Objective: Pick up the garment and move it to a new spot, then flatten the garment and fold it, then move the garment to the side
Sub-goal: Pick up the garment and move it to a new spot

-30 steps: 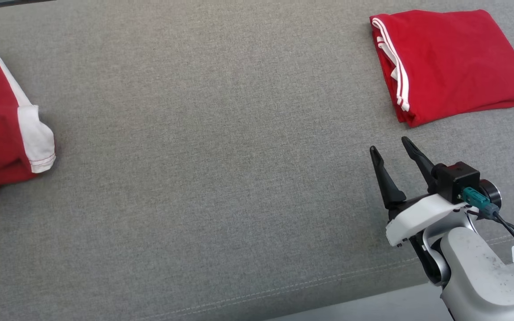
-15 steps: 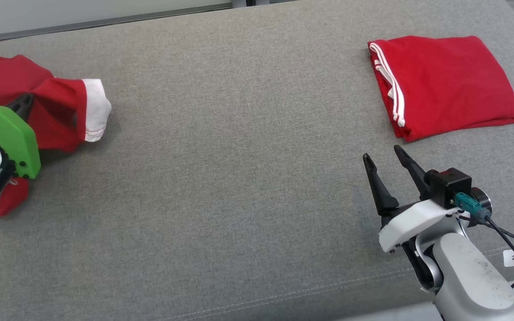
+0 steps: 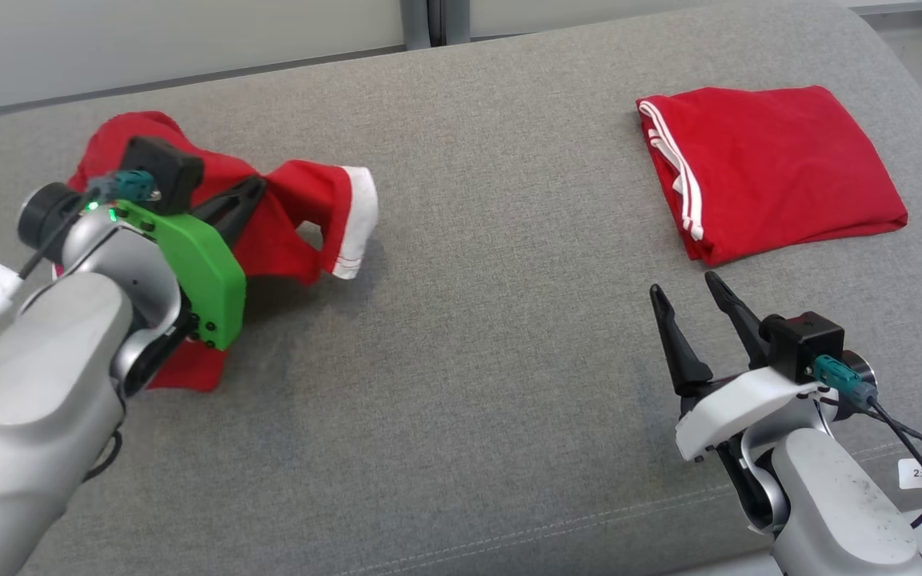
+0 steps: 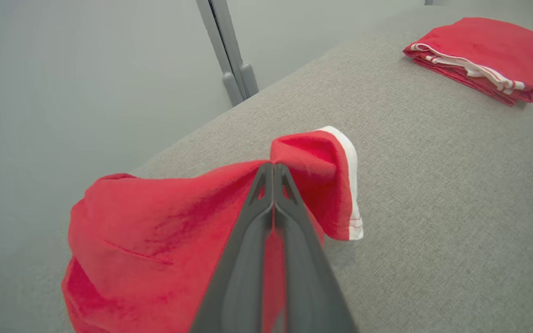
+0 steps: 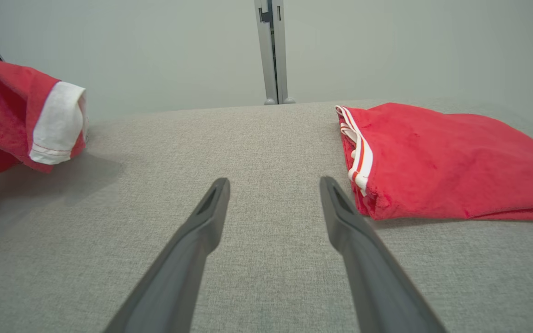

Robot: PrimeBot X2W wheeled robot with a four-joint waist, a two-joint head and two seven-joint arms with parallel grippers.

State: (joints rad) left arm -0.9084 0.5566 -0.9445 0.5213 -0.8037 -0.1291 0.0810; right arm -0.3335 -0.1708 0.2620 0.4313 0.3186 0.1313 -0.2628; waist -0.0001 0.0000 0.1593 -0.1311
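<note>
The garment [image 3: 281, 240] is a red top, bunched and rumpled, with a sleeve that ends in a broad white cuff [image 3: 361, 216] edged in red stitching. It is at the left side of the grey upholstered surface [image 3: 477, 320]. Part of it is lifted clear of the fabric and the sleeve droops down toward the surface, with a soft shadow under it. The lower folds trail beneath the green-cased wrist.

The left end effector [image 4: 273, 165] is clenched on a pinch of the red cloth just beside the sleeve, its two dark fingers pressed flat together. The right end effector [image 3: 683, 286] hangs low over the near right of the surface with its fingers spread apart and nothing between them.

Just beyond it lies a second red garment [image 3: 781, 168], folded into a neat block with white stripes along its left edge.

The surface is a coarse grey weave with a stitched seam [image 3: 509, 524] along the near edge. Behind it stands a pale grey wall [image 5: 155, 46] with a metal post [image 5: 272, 51] against it.
</note>
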